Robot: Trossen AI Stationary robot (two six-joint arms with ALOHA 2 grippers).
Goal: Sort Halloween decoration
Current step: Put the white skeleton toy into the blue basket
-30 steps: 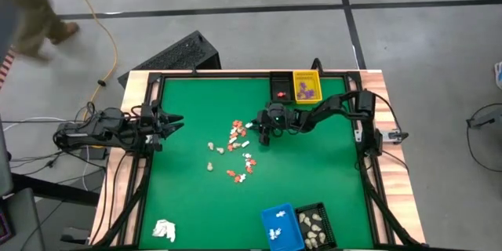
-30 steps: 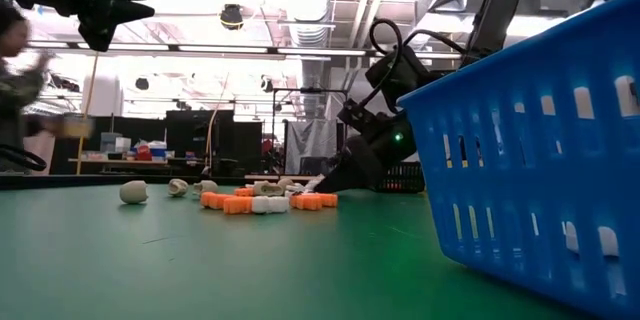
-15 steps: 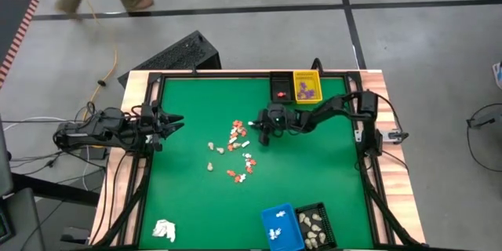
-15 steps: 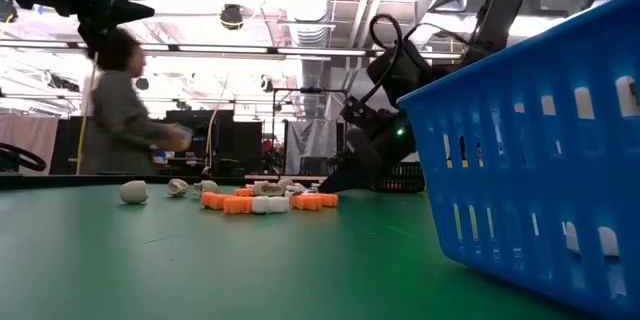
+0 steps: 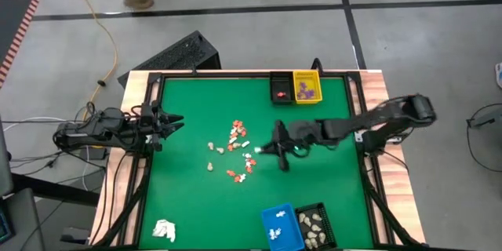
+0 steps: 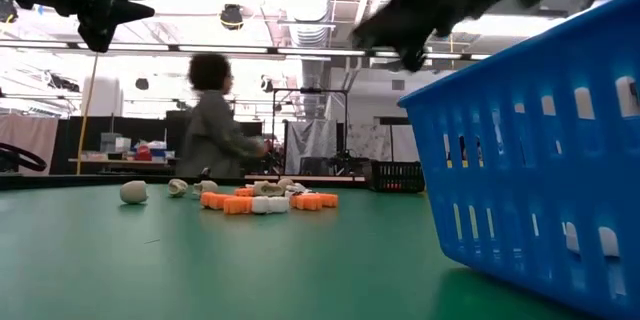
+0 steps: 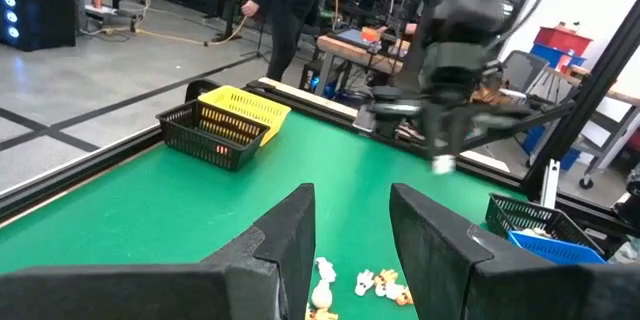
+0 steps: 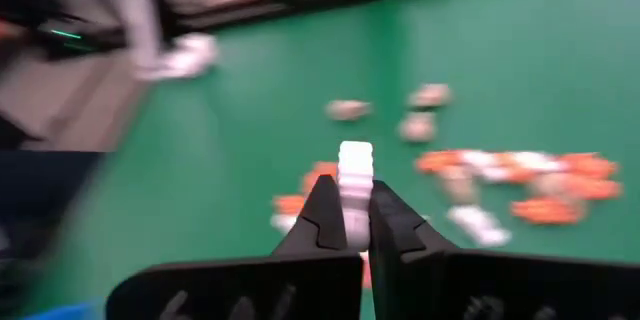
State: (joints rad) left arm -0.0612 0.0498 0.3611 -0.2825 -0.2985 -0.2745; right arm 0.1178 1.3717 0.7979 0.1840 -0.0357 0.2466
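Observation:
Halloween decoration pieces (image 5: 235,147), tiny and orange, white and beige, lie scattered mid-table; in the low view they form a row (image 6: 262,201). My right gripper (image 5: 259,150) hangs above the table just right of the pile, shut on a small white piece (image 8: 355,160), which the left wrist view also shows (image 7: 440,165). My left gripper (image 5: 171,123) waits open at the table's left edge, high and level, its fingers (image 7: 292,230) holding nothing. My right gripper pinches the white piece's lower part (image 8: 355,198) between its two fingertips (image 8: 325,215). Most of the piece sticks out beyond the tips. The fingers slant downward, reaching in from the table's right side. The piece is lifted clear of the table.
A yellow basket (image 5: 307,87) and a black basket (image 5: 281,89) stand at the far edge. A blue basket (image 5: 281,226) and a black basket (image 5: 314,223) stand at the near edge. A white wadded lump (image 5: 163,230) lies near-left. A person (image 6: 210,125) walks beyond the table.
My right gripper has shut on the white piece at the pile's right side. It then rose fast and swung toward the table's near edge, carrying the piece clear of the table. The person beyond the table has walked on.

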